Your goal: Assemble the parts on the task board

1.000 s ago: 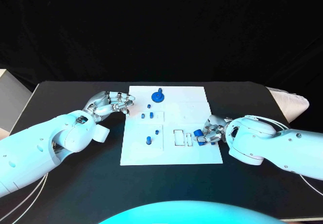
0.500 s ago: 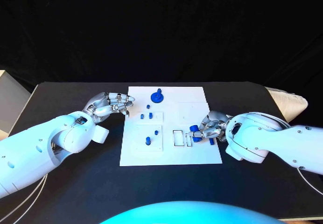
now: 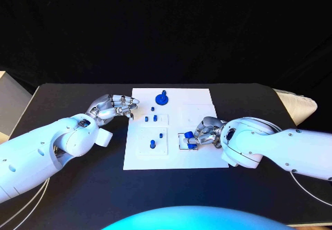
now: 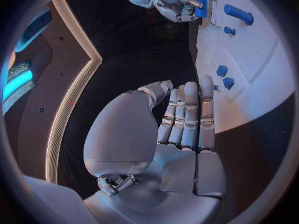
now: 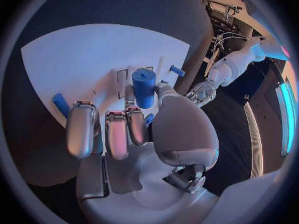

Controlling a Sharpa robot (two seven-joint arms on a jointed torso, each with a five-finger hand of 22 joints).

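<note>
The white task board (image 3: 176, 155) lies mid-table. My right hand (image 3: 205, 134) is over its right-middle and pinches a blue cylinder part (image 3: 188, 135) between thumb and fingers, just above the rectangular slots (image 3: 184, 143). The right wrist view shows the same cylinder (image 5: 144, 87) upright at the fingertips, with the board (image 5: 74, 59) beneath. My left hand (image 3: 114, 106) sits at the board's left edge, fingers curled together and holding nothing; its palm (image 4: 181, 134) shows in the left wrist view.
A round blue disc with a knob (image 3: 162, 98) stands at the board's far end. Several small blue pegs (image 3: 152, 143) stand in the board's left half. A loose blue piece (image 5: 60, 103) lies on the board beside my right fingers. Black table (image 3: 76, 182) surrounds the board.
My right hand has carried the blue cylinder leftward, from the board's right edge to above the slots. The left hand has stayed where it was.
</note>
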